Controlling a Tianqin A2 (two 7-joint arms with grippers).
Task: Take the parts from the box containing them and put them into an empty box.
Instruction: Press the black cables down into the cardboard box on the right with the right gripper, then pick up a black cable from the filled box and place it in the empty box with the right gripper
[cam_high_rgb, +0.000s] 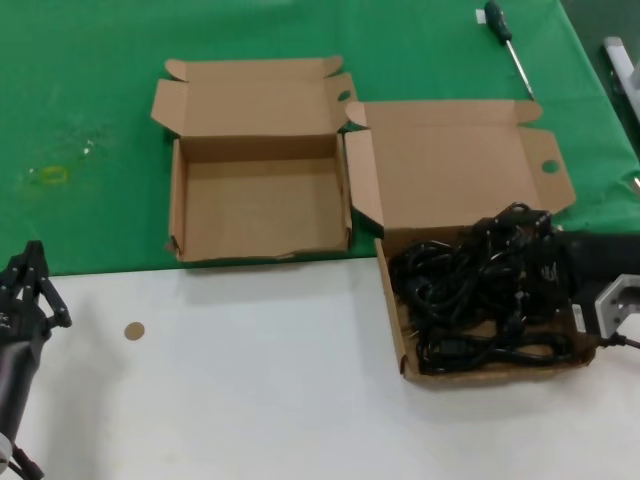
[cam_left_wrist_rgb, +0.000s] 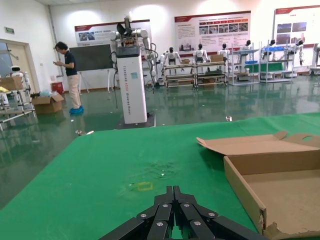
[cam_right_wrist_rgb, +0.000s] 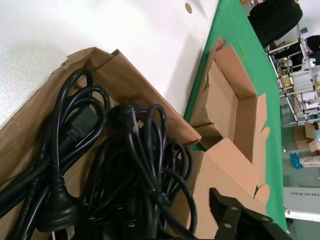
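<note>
Two boxes: empty box (cam_high_rgb: 260, 205), larger box (cam_high_rgb: 480, 300) heaped with uncountable cords (cam_high_rgb: 480, 295). Left gripper (cam_left_wrist_rgb: 172, 210) pressed together; right gripper (cam_high_rgb: 560, 275) fingers unclear.

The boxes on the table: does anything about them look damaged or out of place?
The empty box has a ragged, torn front edge. The cords lie in a tangled heap in the larger box rather than in neat bundles. A small brown disc lies loose on the white surface, and a screwdriver lies apart on the green cloth.

empty box (cam_high_rgb: 262, 205): interior open from above | raised lid (cam_high_rgb: 448, 160) of cord box (cam_high_rgb: 480, 365) stands beside it
</note>
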